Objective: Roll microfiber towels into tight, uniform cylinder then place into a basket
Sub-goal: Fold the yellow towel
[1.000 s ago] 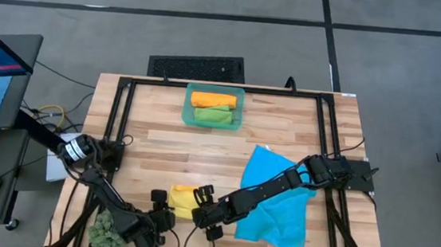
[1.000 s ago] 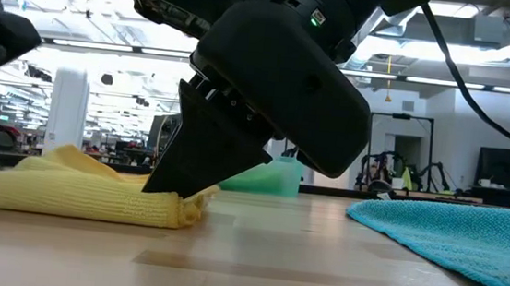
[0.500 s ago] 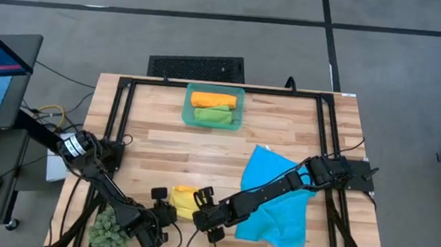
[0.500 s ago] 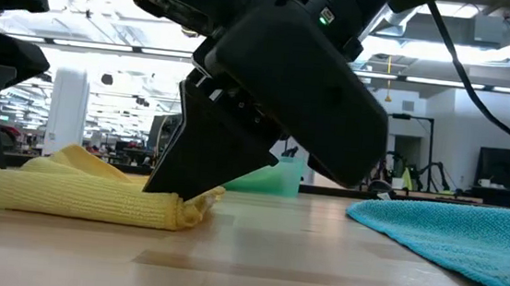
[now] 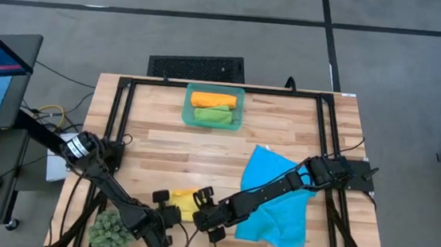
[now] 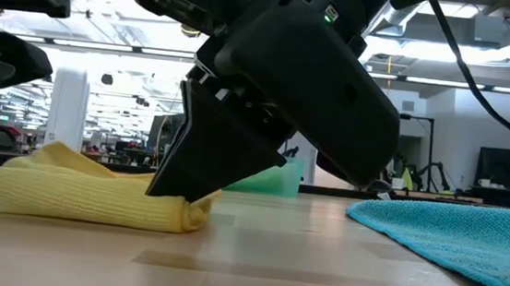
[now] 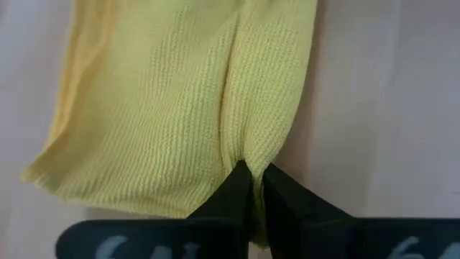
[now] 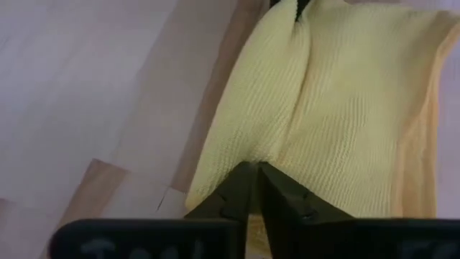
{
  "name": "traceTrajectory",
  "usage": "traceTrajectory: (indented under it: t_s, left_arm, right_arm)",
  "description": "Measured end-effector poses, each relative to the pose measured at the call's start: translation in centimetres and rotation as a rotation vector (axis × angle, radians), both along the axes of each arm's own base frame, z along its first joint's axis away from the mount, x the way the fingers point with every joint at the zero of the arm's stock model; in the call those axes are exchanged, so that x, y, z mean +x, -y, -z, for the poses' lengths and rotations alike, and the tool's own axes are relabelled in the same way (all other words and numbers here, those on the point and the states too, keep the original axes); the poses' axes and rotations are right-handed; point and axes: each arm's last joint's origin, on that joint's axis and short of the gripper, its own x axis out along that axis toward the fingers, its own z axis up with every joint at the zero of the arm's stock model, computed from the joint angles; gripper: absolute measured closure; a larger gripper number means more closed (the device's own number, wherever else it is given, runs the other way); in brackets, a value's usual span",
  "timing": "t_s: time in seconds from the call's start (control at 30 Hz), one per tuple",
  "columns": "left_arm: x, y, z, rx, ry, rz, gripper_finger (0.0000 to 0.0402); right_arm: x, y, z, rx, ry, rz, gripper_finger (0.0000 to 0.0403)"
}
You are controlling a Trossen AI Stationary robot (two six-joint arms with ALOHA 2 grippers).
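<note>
The left hand has closed on the yellow towel since a second ago. The blue towel (image 5: 277, 204) lies flat under the right arm; the basket (image 5: 215, 92) at the far side already holds orange (image 5: 211, 100) and green (image 5: 212, 116) rolls. The left hand is clenched on a pinch of one end of the yellow towel; the right hand, slightly open, has the other end between its fingers. If they turn unevenly, I'd expect a loose, lopsided roll, or the thin pinch slipping free.

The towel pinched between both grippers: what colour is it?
Yellow towel; the left wrist view shows it best.
</note>
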Motion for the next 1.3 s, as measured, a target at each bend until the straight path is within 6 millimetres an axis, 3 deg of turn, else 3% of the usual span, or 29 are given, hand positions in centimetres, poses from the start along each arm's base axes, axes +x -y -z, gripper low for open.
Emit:
traceTrajectory:
  t_s: [0.23, 0.37, 0.57, 0.73, 0.9, 1.1, 1.3]
  left_arm:
    - [1.1, -0.1, -0.6, -0.106, -0.042, -0.049, 0.0391]
    - [1.1, -0.2, -0.6, -0.128, -0.054, -0.074, 0.0392]
    - [1.0, 0.0, -0.8, -0.214, -0.1, -0.124, 0.0394]
    - [1.2, 0.5, -1.6, -0.327, -0.09, -0.108, 0.0394]
    - [1.7, 0.8, -2.1, -0.433, -0.09, -0.086, 0.0394]
    - [1.8, 0.8, -2.2, -0.439, -0.079, -0.1, 0.0394]
    - [1.8, 0.8, -2.3, -0.433, -0.068, -0.104, 0.0394]
  right_arm:
    - [0.0, -1.0, -2.5, -0.047, -0.087, -0.052, 0.029]
    - [-0.5, -1.8, -4.4, -0.079, -0.14, -0.071, 0.0292]
    - [-2.5, -3.8, -4.8, -0.165, -0.193, -0.106, 0.0303]
    - [-3.8, -5.8, -4.9, -0.288, -0.111, -0.101, 0.0308]
    - [-3.5, -7.4, -5.6, -0.284, 0.022, -0.162, 0.0308]
    - [-1.9, -7.4, -6.1, -0.158, 0.102, -0.257, 0.0308]
    - [-1.2, -5.4, -4.9, -0.081, 0.03, -0.228, 0.0308]
